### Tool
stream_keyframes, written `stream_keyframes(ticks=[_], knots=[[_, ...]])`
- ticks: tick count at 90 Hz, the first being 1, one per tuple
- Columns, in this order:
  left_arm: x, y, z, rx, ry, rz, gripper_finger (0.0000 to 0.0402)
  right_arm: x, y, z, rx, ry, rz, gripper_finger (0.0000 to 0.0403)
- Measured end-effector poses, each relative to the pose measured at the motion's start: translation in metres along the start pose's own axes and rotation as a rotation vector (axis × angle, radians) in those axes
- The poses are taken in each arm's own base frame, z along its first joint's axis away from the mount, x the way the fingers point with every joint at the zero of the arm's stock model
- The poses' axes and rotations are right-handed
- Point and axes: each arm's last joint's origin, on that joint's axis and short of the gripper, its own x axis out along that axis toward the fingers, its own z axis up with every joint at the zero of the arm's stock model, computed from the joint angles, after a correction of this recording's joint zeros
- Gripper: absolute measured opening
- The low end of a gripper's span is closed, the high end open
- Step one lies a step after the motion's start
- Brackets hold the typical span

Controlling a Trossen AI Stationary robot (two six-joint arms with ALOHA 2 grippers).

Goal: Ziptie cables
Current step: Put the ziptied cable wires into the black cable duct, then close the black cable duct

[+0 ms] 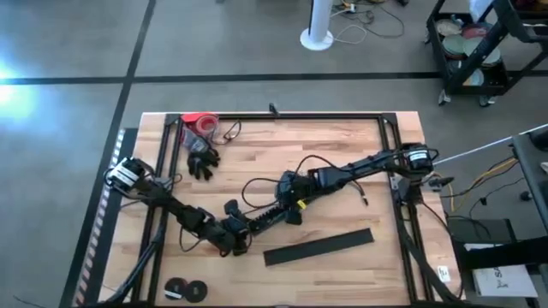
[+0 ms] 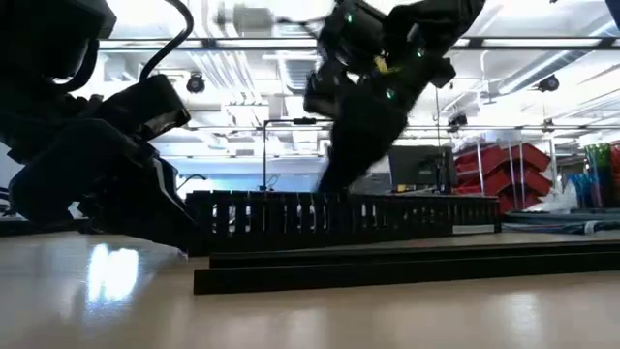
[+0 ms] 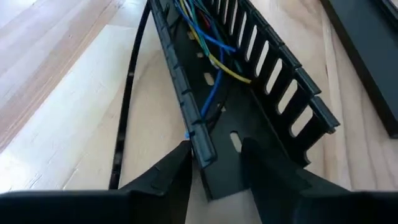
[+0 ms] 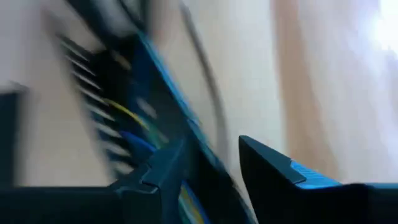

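- The slotted black duct [image 1: 267,219] lies near the middle of the worktop [image 1: 342,145], running toward its front-left corner. The cables [image 3: 208,46], blue, yellow and dark wires, lie inside its channel.
- The left gripper [image 3: 214,163] is at the duct's front-left end, fingers astride one slotted wall. Whether they pinch it or merely straddle it cannot be told.
- The right gripper [image 4: 208,165] is over the duct's middle, fingers parted around one wall, nothing clamped.
- The flat black strip [image 1: 318,246] lies apart, near the front edge.
- No zip tie is identifiable in any view.
- Judgement: the step in hand is steadying the duct and dressing the wires; no tie is fitted.
- Next move calls for gathering the wires into one bundle and keeping the duct still while a tie goes round.
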Motion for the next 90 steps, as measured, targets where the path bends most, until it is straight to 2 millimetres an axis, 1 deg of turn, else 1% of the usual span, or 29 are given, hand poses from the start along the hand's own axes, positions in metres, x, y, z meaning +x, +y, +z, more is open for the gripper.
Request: stream_keyframes(ticks=[15,26,33,42,49,54,63,69,76,81,90], knots=[[0.0,0.0,0.0,0.0,0.0,0.001,0.0141,-0.001,-0.006,0.0,0.025,0.004,-0.002,0.0063],[0.0,0.0,0.0,0.004,0.0,0.0,0.0137,0.0,-0.006,-0.004,0.019,0.021,-0.004,0.0021],[0.0,0.0,0.0,0.014,-0.001,-0.002,0.0134,0.0,-0.008,-0.004,0.019,0.02,0.001,0.0006],[-0.001,0.0,0.0,0.019,-0.001,-0.003,0.0134,0.0,-0.007,-0.006,-0.019,0.023,0.005,0.0003],[-0.001,0.0,0.0,0.039,0.002,-0.007,0.0138,0.0,-0.007,-0.006,-0.031,0.024,0.01,0.0014],[-0.001,-0.001,0.001,0.068,0.002,-0.011,0.0142,0.0,-0.007,-0.006,-0.034,0.029,0.031,0.0029],[-0.002,-0.002,0.0,0.184,-0.003,-0.015,0.0145,-0.001,-0.007,-0.006,-0.054,0.03,0.056,0.0069],[-0.003,-0.003,0.0,0.267,-0.006,-0.015,0.0144,-0.005,-0.006,-0.003,-0.07,0.028,0.057,0.0097],[-0.004,-0.003,0.001,0.329,-0.004,-0.026,0.014,-0.017,-0.004,0.002,-0.098,0.027,0.056,0.0128],[-0.004,-0.003,0.001,0.336,0.003,-0.048,0.0138,-0.028,0.0,0.009,-0.112,0.021,0.041,0.0147],[-0.008,-0.004,0.004,0.33,0.032,-0.119,0.0136,-0.053,0.015,0.011,-0.144,0.054,-0.064,0.0172]])
